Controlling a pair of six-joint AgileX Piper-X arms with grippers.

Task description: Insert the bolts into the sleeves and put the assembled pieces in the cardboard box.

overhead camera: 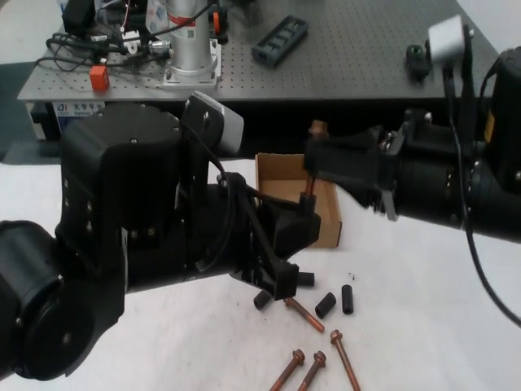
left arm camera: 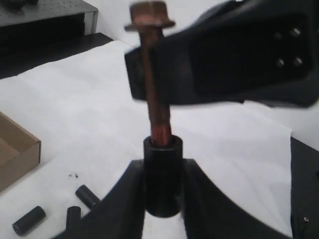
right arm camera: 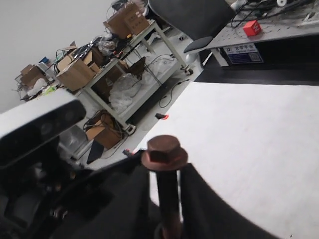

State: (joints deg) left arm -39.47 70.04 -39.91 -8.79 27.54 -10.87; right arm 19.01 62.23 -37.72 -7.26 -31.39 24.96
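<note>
at twelve o'clock from the loose bolts (overhead camera: 312, 368), my right gripper (right arm camera: 168, 209) holds a bolt (left arm camera: 152, 94) upright, tip inside the sleeve (left arm camera: 163, 174) my left gripper (left arm camera: 163, 209) clamps.

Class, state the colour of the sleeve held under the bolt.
Black; the sleeve shows best in the left wrist view.

My bolt (left arm camera: 152, 74) is copper-brown, the sleeve (left arm camera: 163, 174) black. My left gripper (left arm camera: 163, 196) and right gripper (right arm camera: 168, 199) are black too. The box (overhead camera: 329, 216) is tan, the sheet (overhead camera: 431, 309) white, the table (overhead camera: 358, 57) grey with a grid of dark holes, the block (overhead camera: 98, 77) orange-red
</note>
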